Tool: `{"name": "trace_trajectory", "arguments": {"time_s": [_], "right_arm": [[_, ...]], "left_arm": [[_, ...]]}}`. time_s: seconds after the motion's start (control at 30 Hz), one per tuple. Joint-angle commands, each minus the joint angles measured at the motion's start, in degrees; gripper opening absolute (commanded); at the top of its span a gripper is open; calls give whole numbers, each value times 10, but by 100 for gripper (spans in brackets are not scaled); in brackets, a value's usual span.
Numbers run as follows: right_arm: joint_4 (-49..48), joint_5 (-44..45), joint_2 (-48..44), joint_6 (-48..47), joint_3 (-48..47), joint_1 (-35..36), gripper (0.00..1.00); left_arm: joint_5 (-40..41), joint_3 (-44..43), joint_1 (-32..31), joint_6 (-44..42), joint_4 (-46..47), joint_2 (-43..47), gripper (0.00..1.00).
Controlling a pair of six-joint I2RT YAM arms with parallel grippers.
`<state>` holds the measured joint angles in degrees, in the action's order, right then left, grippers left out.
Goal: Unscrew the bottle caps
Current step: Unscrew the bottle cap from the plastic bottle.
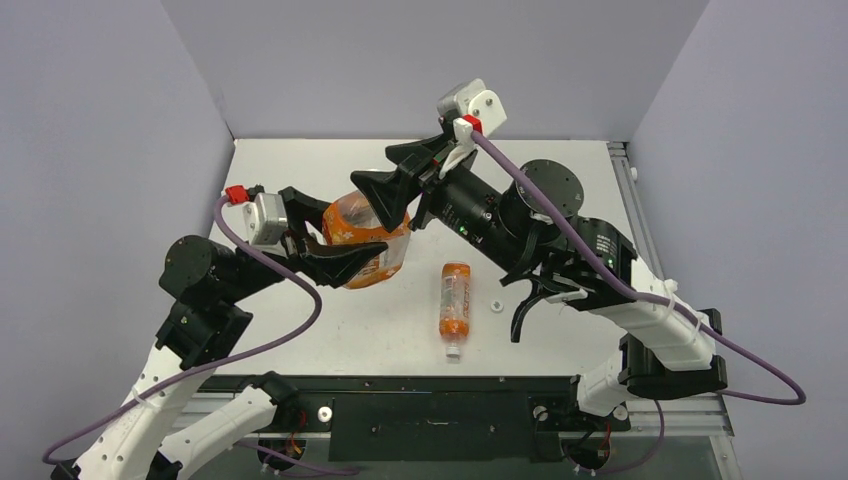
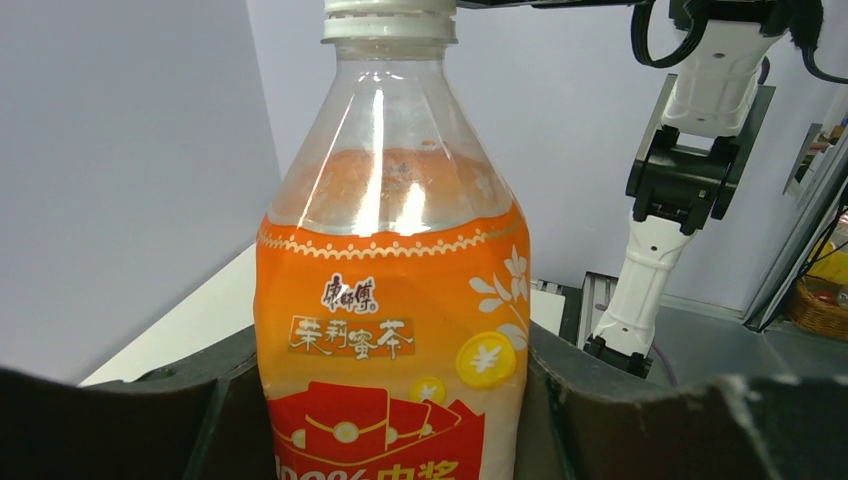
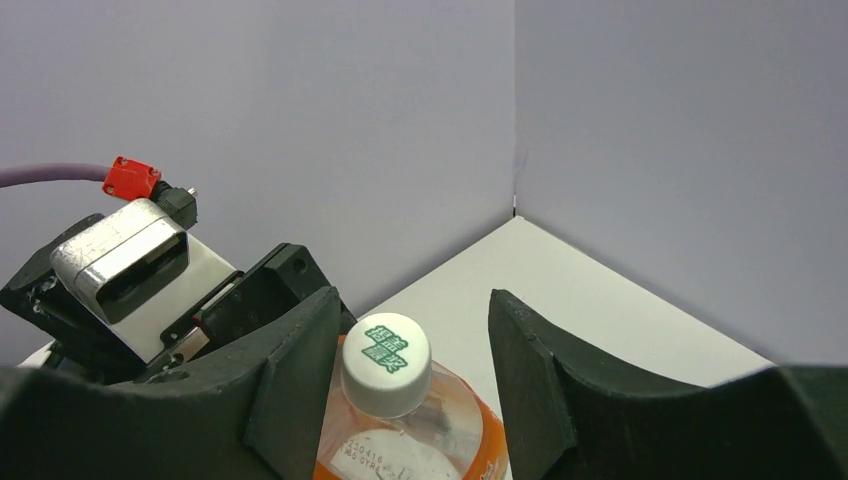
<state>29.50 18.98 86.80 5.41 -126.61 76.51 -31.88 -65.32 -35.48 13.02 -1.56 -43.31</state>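
Observation:
My left gripper (image 1: 330,235) (image 2: 390,410) is shut on the label of the wide orange bottle (image 1: 365,235) (image 2: 390,300) and holds it up off the table. Its cap (image 2: 388,20) (image 3: 387,362) is white with a green mark on top and sits on the neck. Over that cap my right gripper (image 1: 385,182) (image 3: 410,370) stands open: the cap lies between the fingers, close against the left finger (image 3: 295,380), with a clear gap to the right one. A slim orange bottle (image 1: 455,300) lies on the table, white cap (image 1: 453,351) toward the near edge.
A small loose white cap (image 1: 497,303) lies on the table right of the slim bottle. Grey walls close in the white table (image 1: 300,330) at the back and sides. The right arm (image 1: 560,240) reaches across the table's middle.

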Motion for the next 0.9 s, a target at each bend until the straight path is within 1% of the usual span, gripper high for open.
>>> {"name": "trace_trajectory", "arguments": {"time_s": [0.0,0.1,0.17,0.2,0.3,0.47,0.67,0.7,0.77,0.8,0.87], "right_arm": [[1,0,11,15,-33,-12,50],[-1,-26,11,34,-31,-23,49],[4,-62,14,53,-30,-38,59],[5,-71,14,57,-29,-42,61],[7,-87,13,65,-29,-48,62],[11,-122,14,74,-29,-58,60],[16,-155,17,74,-29,-61,62],[16,-157,16,75,-29,-63,61],[16,-163,17,79,-29,-67,57],[15,-169,17,81,-28,-69,52],[17,-175,17,85,-28,-74,48]], "left_arm": [[10,-5,-1,-2,17,3,0],[11,-5,-1,-1,17,3,0],[10,-5,-1,1,17,3,0],[10,-5,-1,1,17,2,0],[10,-6,-1,3,17,0,0],[10,-8,-1,5,20,-4,0],[10,-11,-1,8,19,-7,0],[10,-11,-1,8,19,-8,0],[11,-12,-1,9,20,-8,0],[11,-12,-1,10,20,-9,0],[12,-13,-1,11,21,-9,0]]}}
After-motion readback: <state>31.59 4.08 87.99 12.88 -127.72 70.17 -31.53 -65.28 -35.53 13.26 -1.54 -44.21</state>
